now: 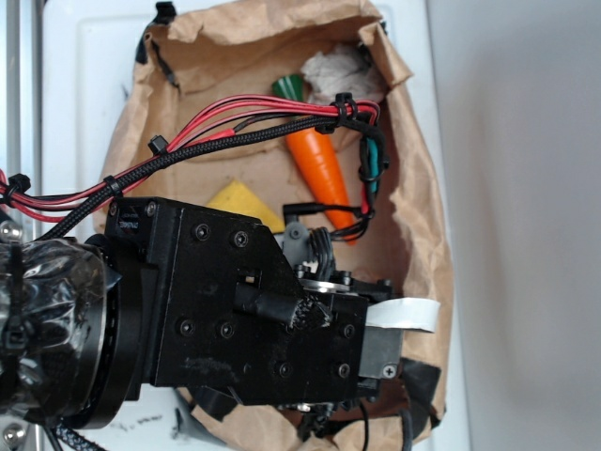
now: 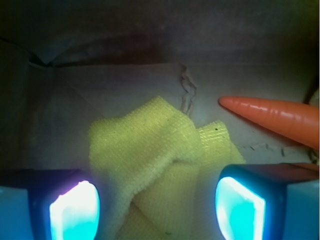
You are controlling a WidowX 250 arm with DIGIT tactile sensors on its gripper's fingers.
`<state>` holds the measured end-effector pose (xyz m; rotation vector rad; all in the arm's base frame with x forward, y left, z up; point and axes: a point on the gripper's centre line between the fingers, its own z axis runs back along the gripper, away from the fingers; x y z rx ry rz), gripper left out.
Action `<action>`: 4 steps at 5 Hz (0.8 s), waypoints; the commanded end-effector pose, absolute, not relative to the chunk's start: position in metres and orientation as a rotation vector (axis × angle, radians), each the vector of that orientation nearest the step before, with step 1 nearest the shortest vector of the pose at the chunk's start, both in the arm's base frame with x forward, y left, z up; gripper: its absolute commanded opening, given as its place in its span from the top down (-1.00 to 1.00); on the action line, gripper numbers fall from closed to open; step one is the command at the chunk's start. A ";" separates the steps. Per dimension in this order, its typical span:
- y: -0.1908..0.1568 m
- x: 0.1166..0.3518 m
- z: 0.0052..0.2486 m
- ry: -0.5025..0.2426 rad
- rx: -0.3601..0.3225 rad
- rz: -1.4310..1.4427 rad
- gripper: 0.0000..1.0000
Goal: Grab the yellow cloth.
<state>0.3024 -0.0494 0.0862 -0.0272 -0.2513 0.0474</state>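
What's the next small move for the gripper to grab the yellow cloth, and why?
Probably lower straight down, then close. In the wrist view the gripper is open, its fingers on either side of the yellow cloth, which seems to lie below them ungripped. The toy carrot sits off to the side, outside the fingers.

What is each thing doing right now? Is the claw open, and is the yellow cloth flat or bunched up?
end effector: open, one finger on each side of the cloth, nothing held.
yellow cloth: crumpled, flaps overlapping, lying on the paper.
toy carrot: lying on its side, apart from the cloth.
paper wad: crumpled, by the carrot's green top.
brown paper: creased, edges turned up.
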 end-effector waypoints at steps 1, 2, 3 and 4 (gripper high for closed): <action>-0.060 0.312 0.062 -0.284 0.051 0.008 -1.00; -0.060 0.312 0.041 -0.266 0.107 0.007 -1.00; -0.055 0.315 0.027 -0.225 0.146 0.039 1.00; -0.054 0.318 0.033 -0.244 0.132 0.045 1.00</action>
